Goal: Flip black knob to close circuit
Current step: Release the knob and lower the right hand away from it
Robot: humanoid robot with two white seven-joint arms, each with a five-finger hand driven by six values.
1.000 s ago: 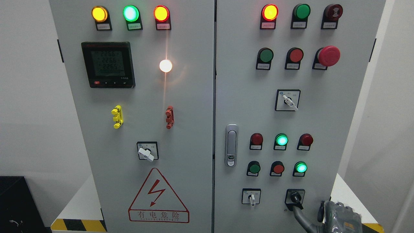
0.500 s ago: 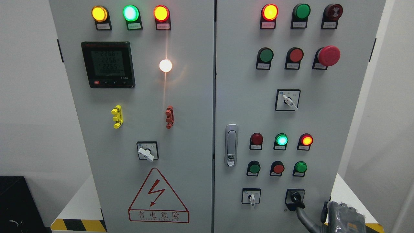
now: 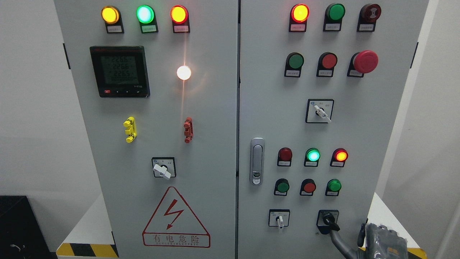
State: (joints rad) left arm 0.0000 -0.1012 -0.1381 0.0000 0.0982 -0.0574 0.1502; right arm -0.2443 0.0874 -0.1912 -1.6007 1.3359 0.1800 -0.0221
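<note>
Low in the right of the frame, the black rotary knob (image 3: 329,221) sits on the right door of a tall grey metal electrical cabinet (image 3: 215,118), its pointer angled down and to the right. The robot's right hand (image 3: 373,239), grey and partly cut off by the bottom edge, comes in from the lower right. One long grey finger (image 3: 337,241) reaches up and touches the underside of the knob; the other fingers are bunched beside the palm, and whether any of them pinch the knob cannot be told. The left hand is out of view.

Above the knob are two rows of three round lamps. In the upper row a red lamp (image 3: 340,155) at the right glows orange-red, and a green lamp (image 3: 312,155) in the middle glows bright. In the lower row the green lamp (image 3: 334,185) at the right is dark. A white-handled selector switch (image 3: 279,219) sits just left of the black knob.

Judging from the knob's turned pointer and the lit red lamp above it, the flip appears to be made, or very nearly so. What seems left is for the hand to let go and draw away from the cabinet
</note>
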